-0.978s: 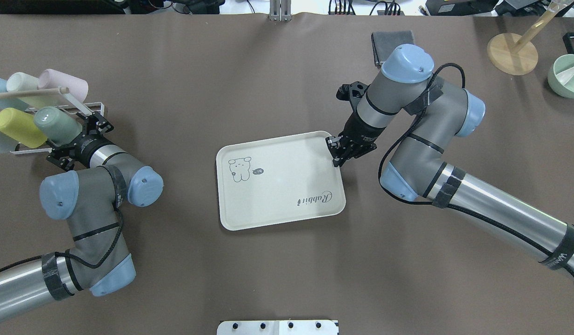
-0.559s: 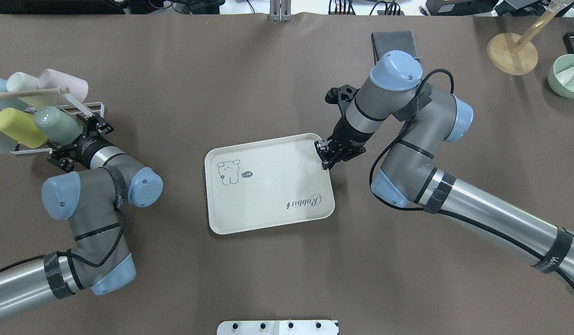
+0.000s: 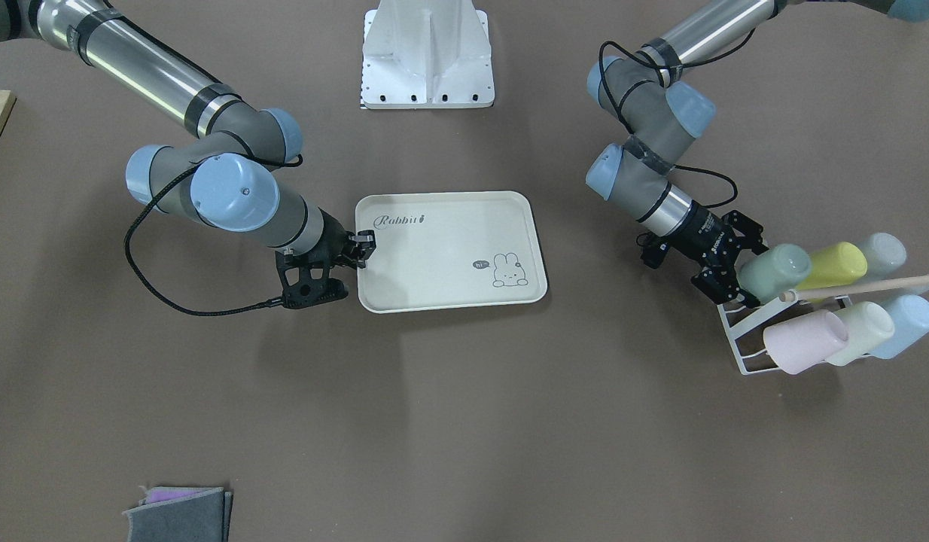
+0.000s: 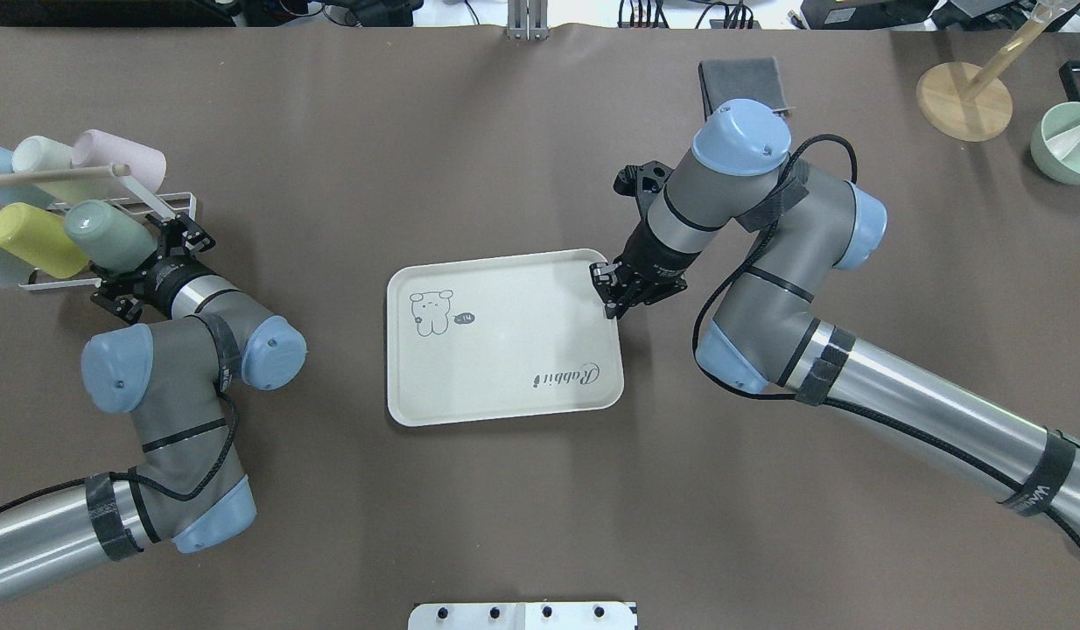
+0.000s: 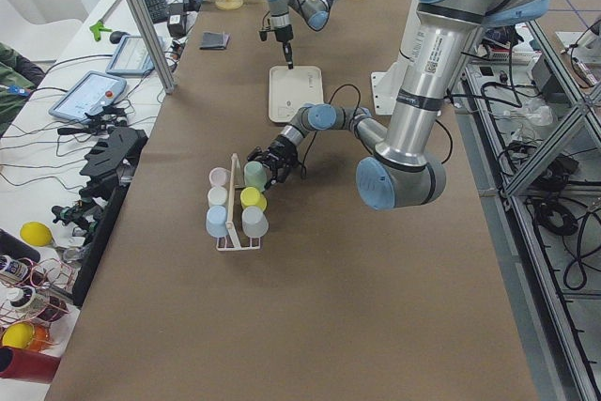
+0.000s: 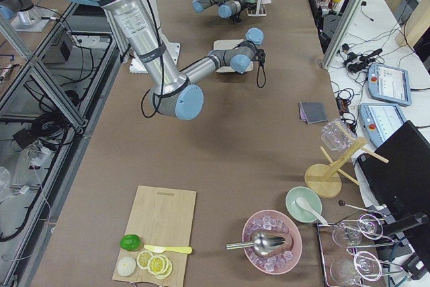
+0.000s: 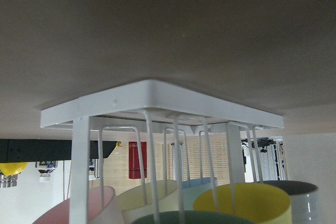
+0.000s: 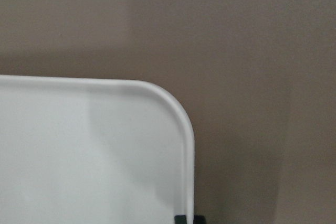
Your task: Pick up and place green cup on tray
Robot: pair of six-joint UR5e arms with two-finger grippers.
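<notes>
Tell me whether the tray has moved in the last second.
Yes. In the overhead view the tray, held by the right gripper, has slid left: its left edge now lies past the left end of the white base plate.

Matt plastic green cup (image 4: 102, 236), smooth plastic tray (image 4: 505, 319), white metal rack (image 7: 157, 95)

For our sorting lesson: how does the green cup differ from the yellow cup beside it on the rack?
The green cup is mint; the yellow cup is lemon. The green cup lies nearest the left hand; the yellow cup lies behind it, farther off. Both are handleless tumblers tilted on the white rack.
</notes>
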